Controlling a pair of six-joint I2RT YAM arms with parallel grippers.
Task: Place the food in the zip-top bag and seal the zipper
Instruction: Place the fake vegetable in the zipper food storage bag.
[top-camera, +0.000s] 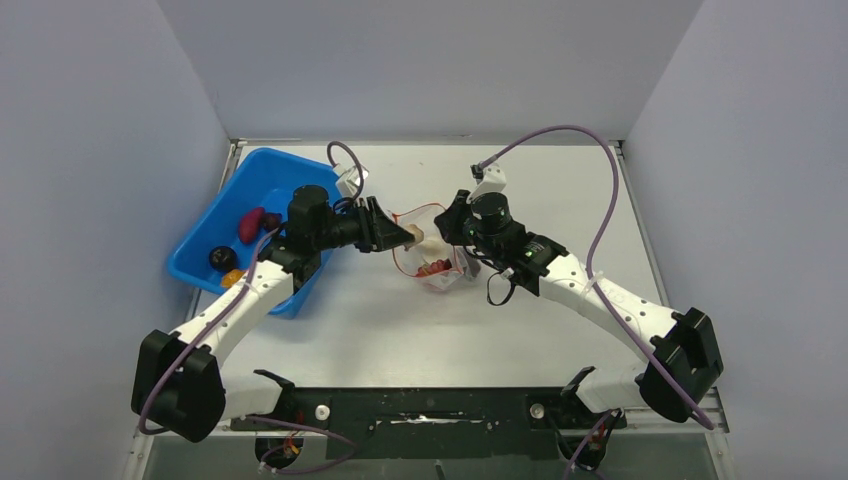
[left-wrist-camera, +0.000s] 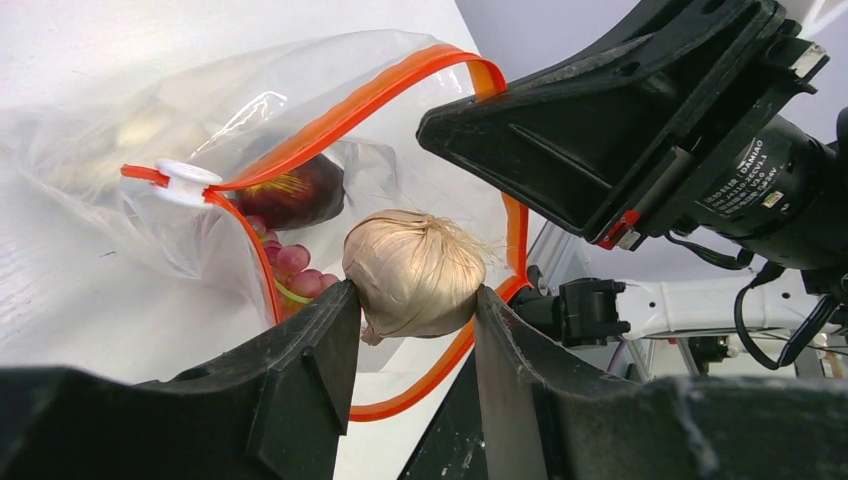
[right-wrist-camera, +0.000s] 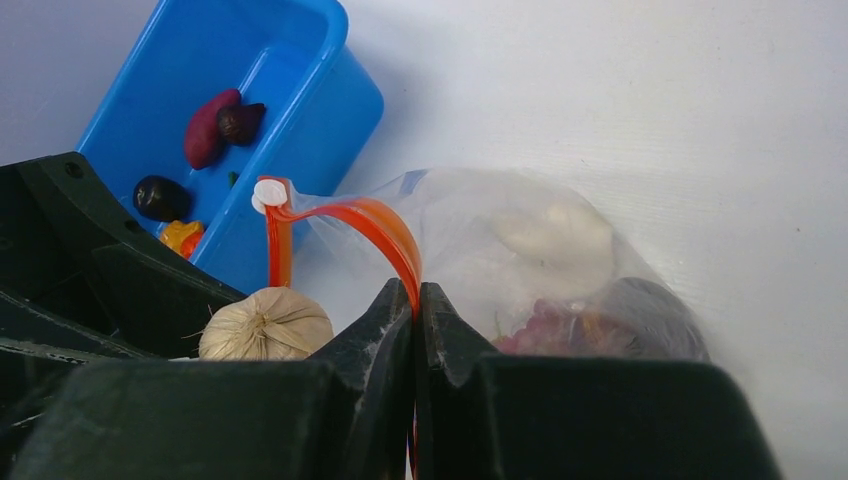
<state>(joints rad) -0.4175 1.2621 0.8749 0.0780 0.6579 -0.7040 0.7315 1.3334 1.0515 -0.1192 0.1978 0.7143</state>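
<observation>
The left claw (left-wrist-camera: 412, 296) is clamped on a toy garlic bulb (left-wrist-camera: 415, 268) and holds it at the open mouth of the zip-top bag (left-wrist-camera: 95, 150). The bag sits near the middle of the surface (top-camera: 400, 335), to the right of the blue bin (top-camera: 255, 178). The right claw (right-wrist-camera: 415, 292) is pinched together on the bag's right rim, gripping the red zipper (left-wrist-camera: 372, 88) strip so the mouth stands up as a loop. To do this step well, the bulb should pass further through that loop, beyond the strip, before the left fingers part. It would then drop among the pieces already inside rather than catch on the rim and roll out. The right claw ought to hold its pinch firm and high meanwhile, since the floppy plastic would likely sag shut. The white slider (left-wrist-camera: 186, 181) sits at one end of the opening. Inside the bag lie a bunch of red grapes (left-wrist-camera: 296, 264), a dark red piece (left-wrist-camera: 300, 190) and a pale piece (right-wrist-camera: 556, 236) blurred by the plastic, possibly a mushroom. The bin holds a purple piece (right-wrist-camera: 205, 128), a small dark brown one (right-wrist-camera: 241, 120), a black round one (right-wrist-camera: 160, 197) and an orange one (right-wrist-camera: 181, 237).
</observation>
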